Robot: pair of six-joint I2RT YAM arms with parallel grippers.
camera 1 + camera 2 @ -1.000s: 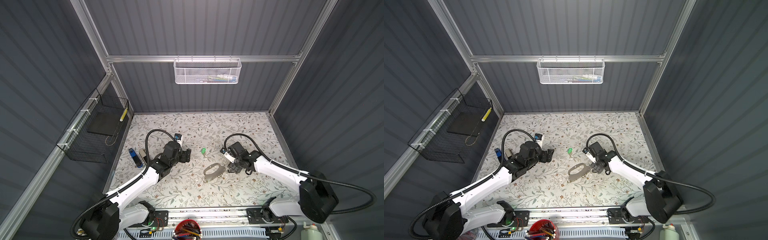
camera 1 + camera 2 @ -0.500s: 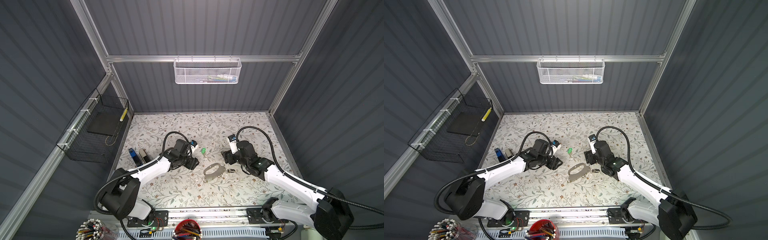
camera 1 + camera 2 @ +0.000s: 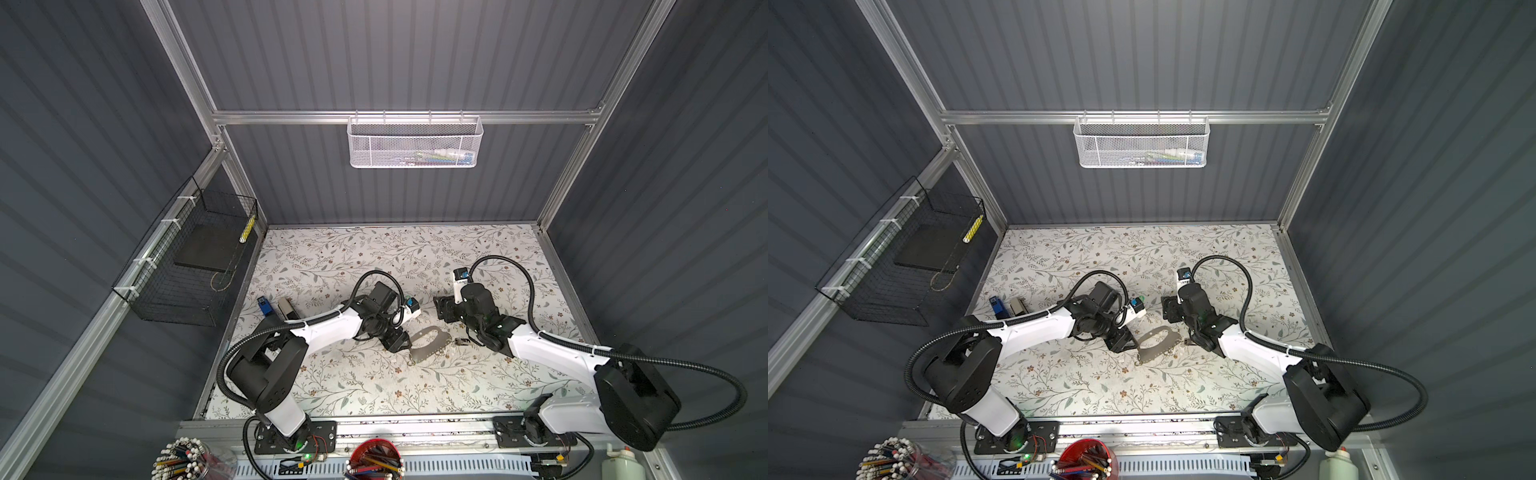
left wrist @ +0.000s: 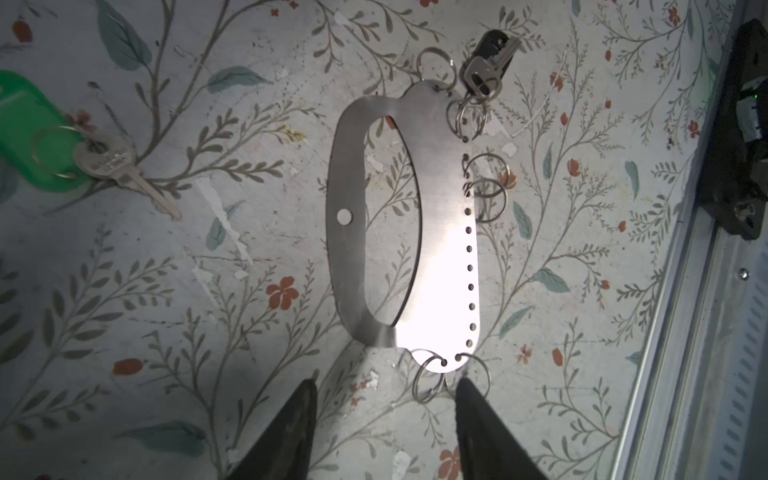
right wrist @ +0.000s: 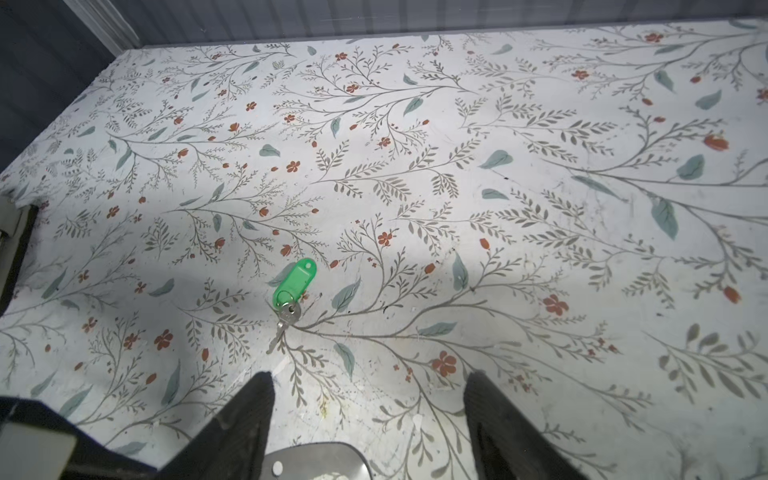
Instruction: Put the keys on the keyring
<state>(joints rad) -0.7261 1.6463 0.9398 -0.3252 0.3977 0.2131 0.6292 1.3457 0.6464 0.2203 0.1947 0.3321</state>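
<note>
Left wrist view, not the right one: I log the black-tagged key [image 4: 486, 62] at a loop on the end of the keyring [image 4: 440, 249] farthest from my left gripper [image 4: 386, 381]; the right wrist view shows the green-tagged key [image 5: 286, 316] loose just beyond my right gripper [image 5: 370, 376]. Both arms reach inward, the left low, the right higher: left jaws part-open flanking the keyring's near loops, right jaws wide, both empty. Keyring: flat grey metal, oval cutout, holed edge.

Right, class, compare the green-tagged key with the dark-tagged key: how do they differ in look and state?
Tag: the green-tagged key carries a bright green tag; the dark-tagged key has a dark one. State: the green-tagged key lies loose on the table, apart from the keyring; the dark-tagged key appears hooked to a small ring at the keyring's edge. Both are small silver keys lying flat.
</note>
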